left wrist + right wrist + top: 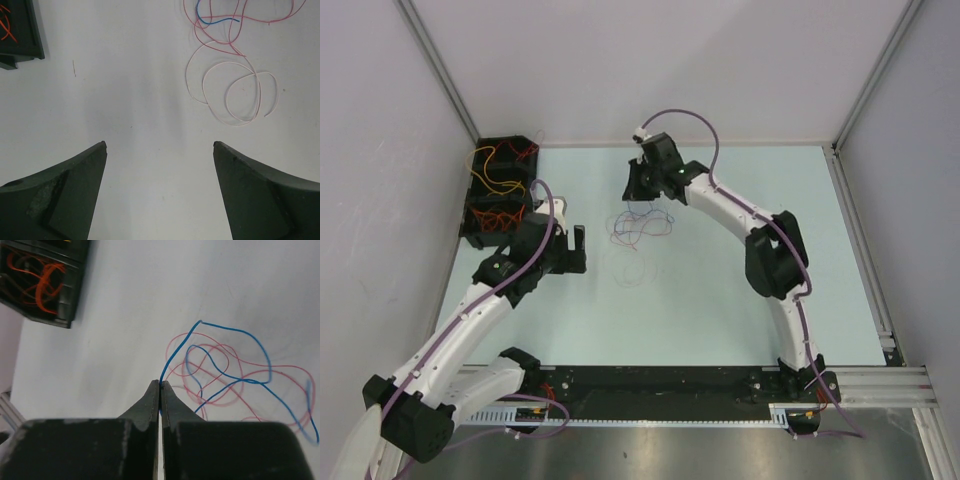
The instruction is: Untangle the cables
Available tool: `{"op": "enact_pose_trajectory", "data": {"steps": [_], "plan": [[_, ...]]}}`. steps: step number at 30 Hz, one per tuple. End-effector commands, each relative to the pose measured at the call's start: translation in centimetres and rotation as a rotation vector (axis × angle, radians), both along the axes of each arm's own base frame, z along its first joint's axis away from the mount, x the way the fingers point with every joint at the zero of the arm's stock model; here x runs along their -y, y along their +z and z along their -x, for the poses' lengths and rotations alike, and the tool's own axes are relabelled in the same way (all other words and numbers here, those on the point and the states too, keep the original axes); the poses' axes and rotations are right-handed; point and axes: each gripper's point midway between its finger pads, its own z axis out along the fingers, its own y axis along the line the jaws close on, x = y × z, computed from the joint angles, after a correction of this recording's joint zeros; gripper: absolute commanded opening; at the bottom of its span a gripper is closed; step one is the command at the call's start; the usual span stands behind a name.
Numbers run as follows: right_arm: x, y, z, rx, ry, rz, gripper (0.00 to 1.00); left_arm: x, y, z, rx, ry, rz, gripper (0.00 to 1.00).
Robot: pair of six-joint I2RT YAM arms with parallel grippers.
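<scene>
The loose cables (640, 225) lie in a small tangle on the pale table (720, 300), to the right of the black bin (79, 280) and well apart from it. My right gripper (160, 385) is over the tangle's back edge, fingertips pressed together and pinching the blue wire (235, 330) near one end. My left gripper (160, 145) hovers between the bin and the tangle, spread wide and holding nothing.

The risks, as I judge them: the blue wire runs over and under the red wires (220, 357) at several crossings, so a pull away from the bin may drag the whole knot along instead of freeing one strand, because nothing pins the rest down. The wire is hair-thin and caught only at my fingertips, so a tug could let it slip out. The pale pink wire (235, 95), looped on the tangle's near edge, could tighten if the red ones shift.
</scene>
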Motion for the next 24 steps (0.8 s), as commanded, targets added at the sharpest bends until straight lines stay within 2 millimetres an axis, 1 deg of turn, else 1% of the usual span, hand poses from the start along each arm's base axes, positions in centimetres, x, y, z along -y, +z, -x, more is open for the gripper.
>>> {"op": "enact_pose_trajectory", "data": {"steps": [1, 2, 3, 5, 6, 7, 9, 10, 12, 13, 14, 15, 16, 17, 19, 20, 21, 22, 23, 24], "plan": [[2.5, 19.6, 3.9, 0.252, 0.053, -0.176, 0.00, 0.0, 1.0, -0.5, 0.032, -0.002, -0.008, 0.92], [3.2, 21.1, 4.6, 0.278, 0.047, -0.180, 0.00, 0.1, 1.0, -0.4, 0.030, -0.006, -0.005, 0.92], [4.9, 24.2, 6.0, 0.340, 0.039, -0.194, 0.00, 0.2, 1.0, -0.5, 0.032, -0.010, -0.002, 0.92], [6.9, 26.3, 7.0, 0.396, 0.005, -0.185, 0.00, 0.4, 1.1, -0.5, 0.034, -0.017, 0.006, 0.91], [8.1, 27.3, 7.5, 0.423, -0.016, -0.185, 0.00, 0.5, 0.9, -0.5, 0.030, -0.019, 0.006, 0.91], [9.7, 28.5, 8.5, 0.457, -0.039, -0.183, 0.00, 0.6, 1.0, -0.5, 0.034, -0.023, 0.011, 0.91], [11.8, 29.2, 9.1, 0.481, -0.076, -0.177, 0.00, 0.8, 0.8, -0.6, 0.027, -0.032, 0.017, 0.89], [13.4, 29.2, 9.7, 0.491, -0.105, -0.172, 0.00, 0.9, 0.7, -0.6, 0.024, -0.033, 0.019, 0.89], [15.0, 28.9, 10.0, 0.491, -0.135, -0.178, 0.00, 1.4, 0.5, -0.7, 0.013, -0.035, 0.035, 0.88], [16.3, 29.4, 10.4, 0.507, -0.155, -0.192, 0.00, 1.7, 0.5, -0.9, 0.012, -0.039, 0.046, 0.88], [16.6, 27.4, 10.5, 0.468, -0.162, -0.179, 0.00, 2.2, 0.5, -1.0, 0.009, -0.048, 0.062, 0.87], [17.0, 26.5, 10.6, 0.452, -0.171, -0.172, 0.00, 2.7, 0.2, -1.1, -0.009, -0.049, 0.067, 0.88], [17.6, 25.6, 10.5, 0.436, -0.186, -0.163, 0.00, 3.0, 0.3, -1.2, -0.010, -0.052, 0.072, 0.87], [18.0, 23.7, 10.9, 0.401, -0.196, -0.148, 0.00, 3.5, 0.8, -1.5, -0.002, -0.052, 0.082, 0.88], [18.8, 21.9, 11.0, 0.367, -0.214, -0.128, 0.00, 4.4, 0.7, -2.0, -0.004, -0.045, 0.083, 0.89], [19.3, 20.2, 11.2, 0.336, -0.224, -0.110, 0.00, 5.0, 1.2, -2.5, 0.004, -0.041, 0.091, 0.90], [19.5, 19.3, 11.4, 0.319, -0.227, -0.099, 0.00, 5.6, 0.7, -3.0, 0.001, -0.039, 0.067, 0.94], [19.6, 18.7, 11.6, 0.305, -0.225, -0.092, 0.00, 6.1, 1.1, -3.8, 0.014, -0.027, 0.058, 1.00], [20.1, 17.7, 11.9, 0.289, -0.229, -0.076, 0.00, 6.9, 0.9, -4.1, 0.015, -0.031, 0.053, 1.00], [20.3, 17.2, 12.2, 0.279, -0.227, -0.066, 0.00, 7.5, 0.8, -4.9, 0.020, -0.027, 0.059, 1.00]]}}
